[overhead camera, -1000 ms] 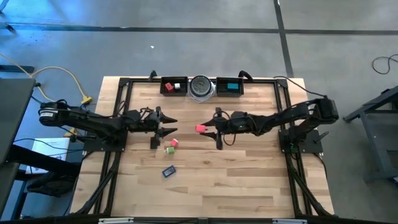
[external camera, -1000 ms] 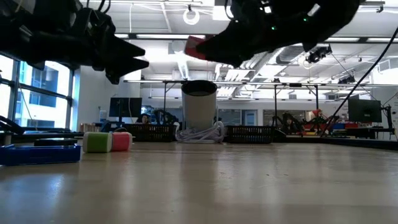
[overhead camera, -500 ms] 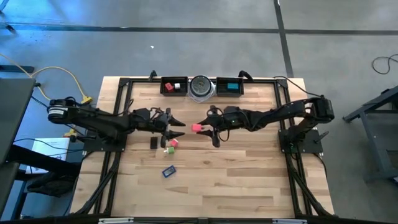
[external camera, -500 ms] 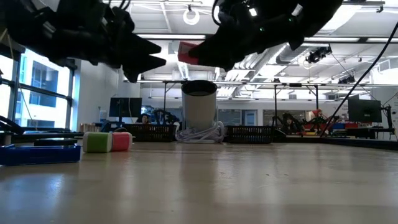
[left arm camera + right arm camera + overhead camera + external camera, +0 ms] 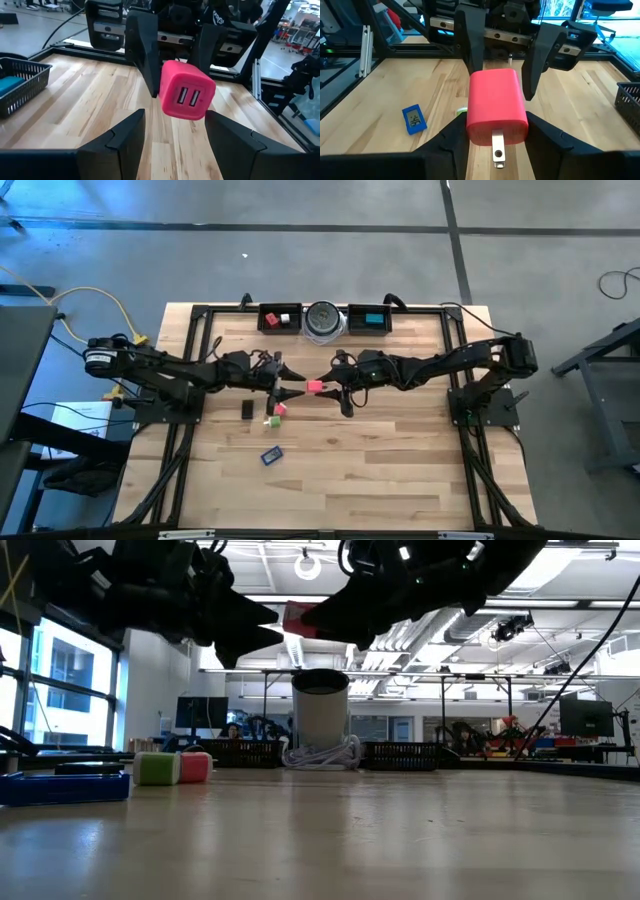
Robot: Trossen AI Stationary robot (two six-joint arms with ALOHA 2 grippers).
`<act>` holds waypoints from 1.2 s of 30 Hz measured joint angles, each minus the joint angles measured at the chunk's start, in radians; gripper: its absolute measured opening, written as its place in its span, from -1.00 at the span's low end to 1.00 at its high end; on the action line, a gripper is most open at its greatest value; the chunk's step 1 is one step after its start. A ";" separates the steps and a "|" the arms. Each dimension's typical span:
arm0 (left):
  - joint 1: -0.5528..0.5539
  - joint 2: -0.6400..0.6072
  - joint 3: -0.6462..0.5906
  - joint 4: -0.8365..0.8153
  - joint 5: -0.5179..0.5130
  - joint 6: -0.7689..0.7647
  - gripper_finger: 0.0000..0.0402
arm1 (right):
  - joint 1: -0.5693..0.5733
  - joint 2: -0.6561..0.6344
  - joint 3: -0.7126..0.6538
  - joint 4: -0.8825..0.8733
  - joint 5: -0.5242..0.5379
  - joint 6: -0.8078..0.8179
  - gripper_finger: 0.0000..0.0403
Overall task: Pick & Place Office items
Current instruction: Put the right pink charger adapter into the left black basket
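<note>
Mid-table, right gripper (image 5: 322,387) pinches red block (image 5: 496,106); left gripper (image 5: 175,130) half open; no legible writing.

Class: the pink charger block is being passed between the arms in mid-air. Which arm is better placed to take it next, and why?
The left. The right gripper is shut on the pink charger block, while the left gripper is open, its fingers flanking the block's free end.

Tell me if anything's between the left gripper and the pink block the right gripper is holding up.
Nothing visible. The left gripper is open and faces the pink block, held above the table in the right gripper, with only open air between them.
</note>
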 joint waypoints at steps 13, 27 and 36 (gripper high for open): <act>0.000 0.000 0.151 -0.325 0.000 0.018 0.00 | 0.000 0.000 0.000 -0.155 -0.024 0.024 -0.28; 0.029 0.065 0.165 -0.358 0.099 -0.047 0.00 | -0.011 0.036 0.212 -0.546 0.013 -0.075 -0.28; 0.024 0.065 0.166 -0.352 0.105 -0.046 0.00 | -0.024 0.190 0.402 -0.846 -0.085 -0.146 -0.28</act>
